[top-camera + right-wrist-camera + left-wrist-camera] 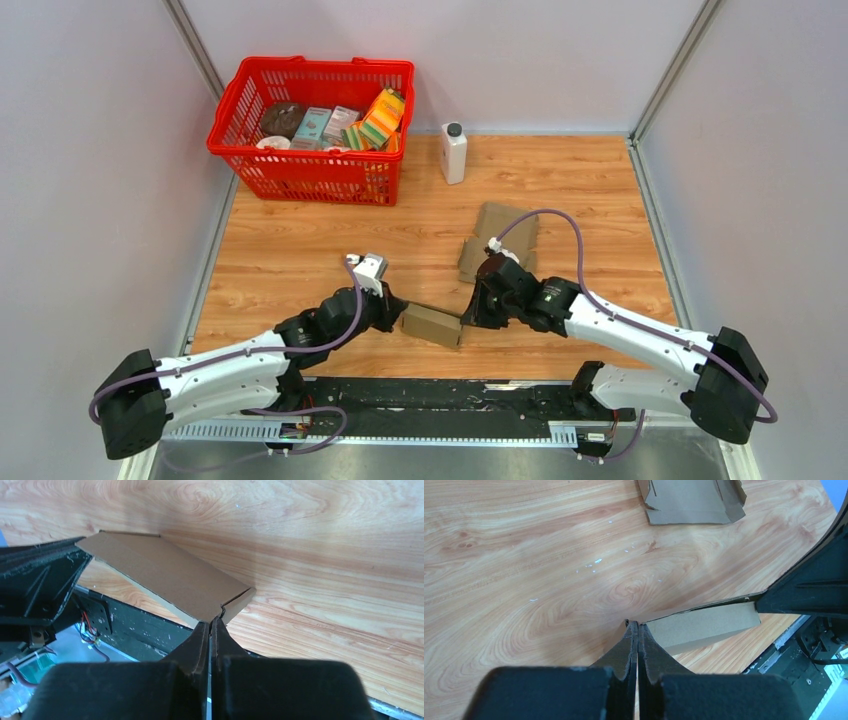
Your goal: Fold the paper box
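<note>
Left gripper [634, 630] first: its fingers are pressed together on one end of the paper box [165, 577], with no gap showing between them. Over to the right gripper [210, 626], and it's the same story, fingers closed tight on a thin cardboard edge at the opposite corner. So we've got the box pinched at both ends between the two arms, low over the table [300, 260] close to its near edge.

From the wrist views it looks like a flattish brown shell, one long panel tilted up and a short side flap turned down at the right gripper's corner. We judge we're mid-fold here. To do it well we'd want both pinches to hold firm, and any move to follow the crease rather than pull the ends apart, because thin card tears or buckles if the arms drift outward. If a grip sits only on the very edge, it could slip.

Around us, a second flat cardboard piece [500, 240] lies just beyond the right arm, near enough to get brushed by a wide elbow swing. The black rail [450, 395] sits just in front of the box, leaving little room toward us. The red basket [300, 170] and white bottle [453, 152] are well apart at the back.
</note>
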`<action>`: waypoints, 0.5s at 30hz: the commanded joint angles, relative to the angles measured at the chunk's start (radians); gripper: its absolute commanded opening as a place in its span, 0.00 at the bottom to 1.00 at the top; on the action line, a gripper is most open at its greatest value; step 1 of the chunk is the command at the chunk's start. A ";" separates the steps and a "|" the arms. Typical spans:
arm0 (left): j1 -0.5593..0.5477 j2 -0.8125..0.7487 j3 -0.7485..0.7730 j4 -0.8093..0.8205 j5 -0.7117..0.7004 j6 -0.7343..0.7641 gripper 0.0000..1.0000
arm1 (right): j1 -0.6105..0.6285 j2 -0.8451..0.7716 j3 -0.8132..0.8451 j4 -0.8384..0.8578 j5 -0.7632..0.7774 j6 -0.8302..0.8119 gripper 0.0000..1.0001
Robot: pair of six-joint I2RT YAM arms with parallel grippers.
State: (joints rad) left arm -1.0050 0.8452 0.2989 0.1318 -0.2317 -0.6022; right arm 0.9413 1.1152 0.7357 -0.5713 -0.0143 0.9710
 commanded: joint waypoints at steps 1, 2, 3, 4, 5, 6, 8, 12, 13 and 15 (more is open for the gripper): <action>-0.029 -0.003 -0.038 -0.077 0.034 -0.027 0.00 | 0.007 -0.026 -0.001 0.042 0.082 0.097 0.00; -0.030 -0.006 -0.041 -0.077 0.028 -0.028 0.00 | 0.016 -0.026 -0.013 0.042 0.092 0.107 0.00; -0.032 -0.012 -0.046 -0.075 0.026 -0.030 0.00 | 0.025 -0.028 -0.019 0.045 0.123 0.110 0.00; -0.038 -0.015 -0.049 -0.074 0.023 -0.031 0.00 | 0.036 -0.029 -0.027 0.051 0.144 0.112 0.00; -0.040 -0.020 -0.053 -0.070 0.017 -0.033 0.00 | 0.066 -0.034 -0.038 0.056 0.171 0.123 0.00; -0.043 -0.027 -0.061 -0.063 0.014 -0.037 0.00 | 0.085 -0.037 -0.045 0.060 0.230 0.126 0.00; -0.052 -0.035 -0.072 -0.057 0.003 -0.042 0.00 | 0.143 -0.051 -0.064 0.097 0.284 0.121 0.00; -0.066 -0.052 -0.089 -0.052 -0.008 -0.050 0.00 | 0.229 -0.083 -0.134 0.157 0.419 0.107 0.00; -0.072 -0.055 -0.090 -0.051 -0.012 -0.051 0.00 | 0.249 -0.092 -0.145 0.175 0.448 0.103 0.00; -0.090 -0.061 -0.099 -0.043 -0.024 -0.057 0.00 | 0.303 -0.112 -0.180 0.204 0.512 0.081 0.00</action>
State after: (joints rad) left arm -1.0565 0.7803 0.2398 0.1543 -0.2821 -0.6304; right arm 1.1622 1.0271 0.6224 -0.4633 0.3355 1.0580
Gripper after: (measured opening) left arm 0.006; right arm 0.009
